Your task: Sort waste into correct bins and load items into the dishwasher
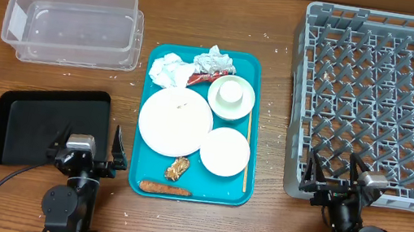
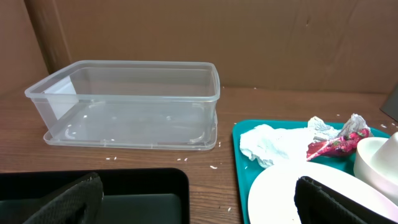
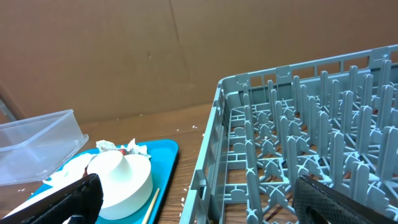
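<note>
Left gripper [image 1: 90,144] wide, empty, at black tray [image 1: 26,118] corner. Right gripper [image 1: 334,174] wide, empty, at rack [image 1: 382,101] edge. First step, nothing sorted yet: napkins [image 1: 169,67], wrapper [image 1: 203,76], big plate [image 1: 175,121], cup [image 1: 231,93] all on teal tray [image 1: 164,48]. Tub [image 1: 73,22] holds nothing. Next, I think: left reaches over, pinches napkin.

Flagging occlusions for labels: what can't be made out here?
Left wrist: large white plate cut off by bottom edge; black tray mostly below frame; white specks too small to identify.
Right wrist: teal tray contents mostly hidden behind the white bowl.
Overhead: dish rack cut off at right edge.
</note>
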